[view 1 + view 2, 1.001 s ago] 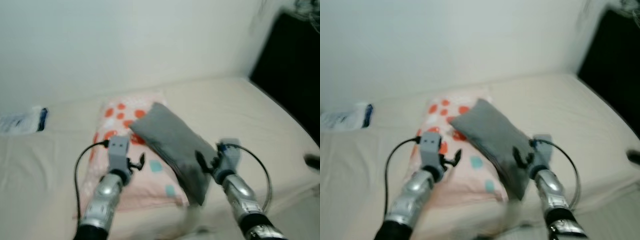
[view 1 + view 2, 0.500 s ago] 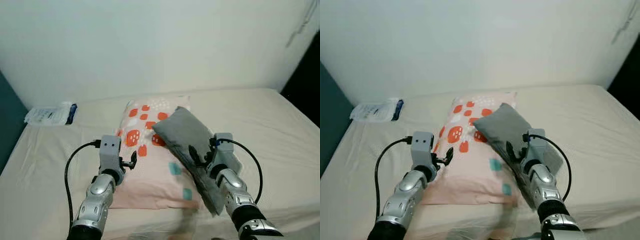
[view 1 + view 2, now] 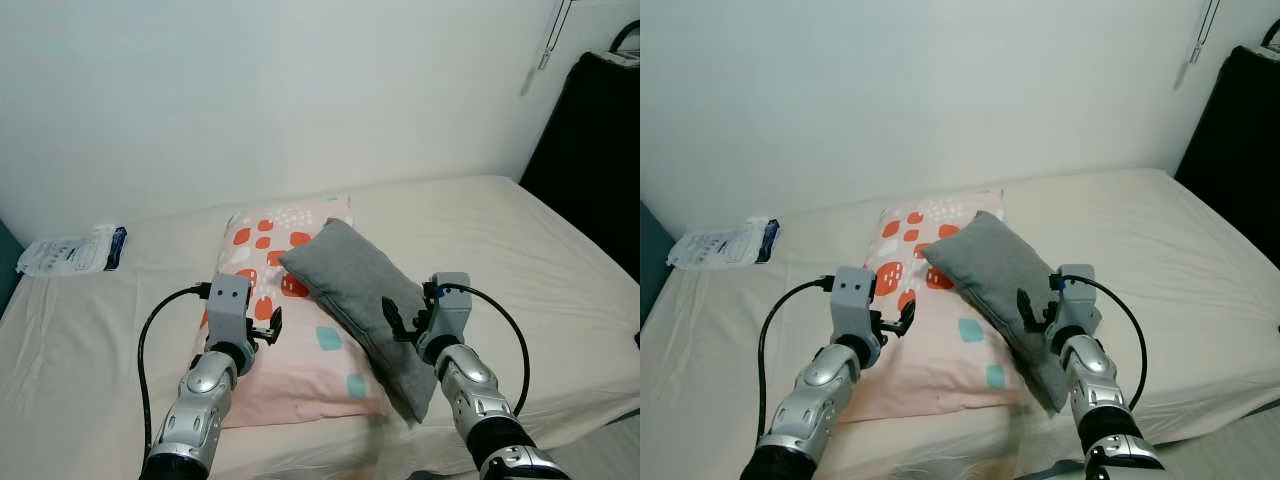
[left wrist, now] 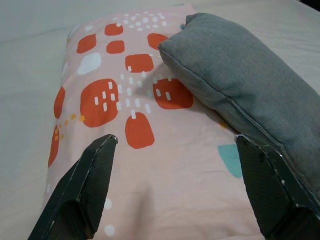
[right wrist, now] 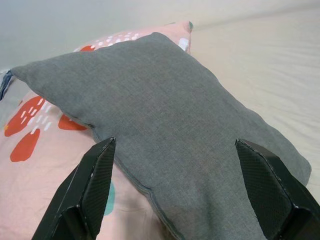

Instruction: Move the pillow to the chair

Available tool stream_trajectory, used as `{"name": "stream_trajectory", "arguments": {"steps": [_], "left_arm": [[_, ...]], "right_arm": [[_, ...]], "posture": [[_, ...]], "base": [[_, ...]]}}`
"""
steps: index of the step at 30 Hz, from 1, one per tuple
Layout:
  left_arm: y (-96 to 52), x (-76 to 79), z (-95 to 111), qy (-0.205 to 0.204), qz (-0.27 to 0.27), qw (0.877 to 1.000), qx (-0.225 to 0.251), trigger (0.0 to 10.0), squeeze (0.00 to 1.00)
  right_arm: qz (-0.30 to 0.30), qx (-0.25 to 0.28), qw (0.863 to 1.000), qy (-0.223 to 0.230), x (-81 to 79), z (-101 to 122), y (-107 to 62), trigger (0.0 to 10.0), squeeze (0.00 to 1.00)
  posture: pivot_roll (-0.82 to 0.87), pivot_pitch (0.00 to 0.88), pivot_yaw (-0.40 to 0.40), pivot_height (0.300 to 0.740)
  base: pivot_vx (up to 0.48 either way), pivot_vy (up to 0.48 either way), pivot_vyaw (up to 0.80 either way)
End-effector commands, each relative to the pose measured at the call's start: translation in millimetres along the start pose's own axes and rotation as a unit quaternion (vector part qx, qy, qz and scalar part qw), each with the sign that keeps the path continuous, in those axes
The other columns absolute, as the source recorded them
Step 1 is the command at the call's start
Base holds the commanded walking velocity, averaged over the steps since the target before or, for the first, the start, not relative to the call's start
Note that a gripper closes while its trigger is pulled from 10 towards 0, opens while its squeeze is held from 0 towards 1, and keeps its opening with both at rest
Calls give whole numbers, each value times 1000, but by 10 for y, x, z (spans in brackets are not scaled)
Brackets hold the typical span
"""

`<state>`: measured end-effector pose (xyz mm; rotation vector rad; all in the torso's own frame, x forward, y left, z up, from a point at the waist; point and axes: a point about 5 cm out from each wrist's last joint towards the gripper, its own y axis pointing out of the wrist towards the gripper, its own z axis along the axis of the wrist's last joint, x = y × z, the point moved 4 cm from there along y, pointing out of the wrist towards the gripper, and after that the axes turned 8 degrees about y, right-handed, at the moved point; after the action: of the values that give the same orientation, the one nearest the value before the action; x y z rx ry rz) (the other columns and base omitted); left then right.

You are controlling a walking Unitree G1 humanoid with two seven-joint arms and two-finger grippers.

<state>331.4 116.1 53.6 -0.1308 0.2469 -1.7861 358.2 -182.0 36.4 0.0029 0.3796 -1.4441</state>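
Left eye view – bed: a cream bed stands against a white wall.
Left eye view – pillows: a pink pillow with orange patches lies flat; a grey pillow lies slantwise across its right side, its near end on the sheet.
Left eye view – left gripper: poised over the pink pillow's left part, fingers parted, gripping nothing.
Left eye view – right gripper: poised at the grey pillow's near end, fingers parted, nothing between them.
Left eye view – background: a white packet lies at the bed's far left; a dark object stands at far right.
Left wrist view – fingers: spread wide above the pink pillow, with the grey pillow beside one finger.
Right wrist view – fingers: spread wide, flanking the grey pillow.
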Motion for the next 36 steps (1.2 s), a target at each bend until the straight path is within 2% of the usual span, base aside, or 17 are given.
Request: {"name": "stream_trajectory", "arguments": {"steps": [1,8,16,19,22,25,27,28,33,34,35,36], "left_arm": [[7,-26,-50,10,-1,1000,-14,10000,0],[8,-40,-75,17,2,1000,-20,10000,0],[-32,-124,-269,45,17,997,-62,10000,0],[-76,-191,-289,62,19,996,-64,10000,0],[-103,-261,-244,62,30,996,-60,10000,0],[-200,-353,-305,50,51,995,-64,10000,0],[-200,-333,-331,51,49,995,-68,10000,0],[-167,-252,-343,54,42,995,-71,10000,0],[-110,-116,-355,54,27,996,-71,10000,0],[-80,-37,-387,55,14,996,-74,10000,0],[-80,-37,-387,55,14,996,-74,10000,0],[-60,59,-404,67,-1,995,-74,10000,0]], "right_arm": [[-8,-9,1000,10,23,-81,-28,10000,0],[-8,-9,1000,11,16,-82,-25,10000,0],[-7,-11,1000,10,-11,-108,-25,10000,0],[4,-22,1000,-12,-82,-156,-16,10000,0],[18,-20,1000,-13,-148,-134,4,10000,0],[24,-22,999,-15,-187,-119,36,10000,0],[21,-22,999,-17,-157,-114,32,10000,0],[14,-22,999,-25,-78,-104,8,10000,0],[3,-16,999,-48,55,-74,-47,10000,0],[-11,-9,998,-62,163,-39,-90,10000,0],[-11,-9,998,-62,163,-39,-90,10000,0],[-27,-1,997,-67,303,-4,-152,10000,0]], "posture": [[-104,36,21,740],[-101,33,18,740],[-83,29,17,740],[-60,31,6,740],[-22,44,-10,740],[-27,57,1,740],[-33,56,2,740],[-56,49,6,740],[-124,46,14,740],[-147,49,0,740],[-147,49,0,740],[-155,21,-19,740]], "base": [[0,0,0],[0,0,0],[0,0,0],[0,0,0],[0,0,0],[0,0,0],[0,0,0],[0,0,0],[0,0,0],[0,0,0],[0,0,0],[0,0,0]]}}
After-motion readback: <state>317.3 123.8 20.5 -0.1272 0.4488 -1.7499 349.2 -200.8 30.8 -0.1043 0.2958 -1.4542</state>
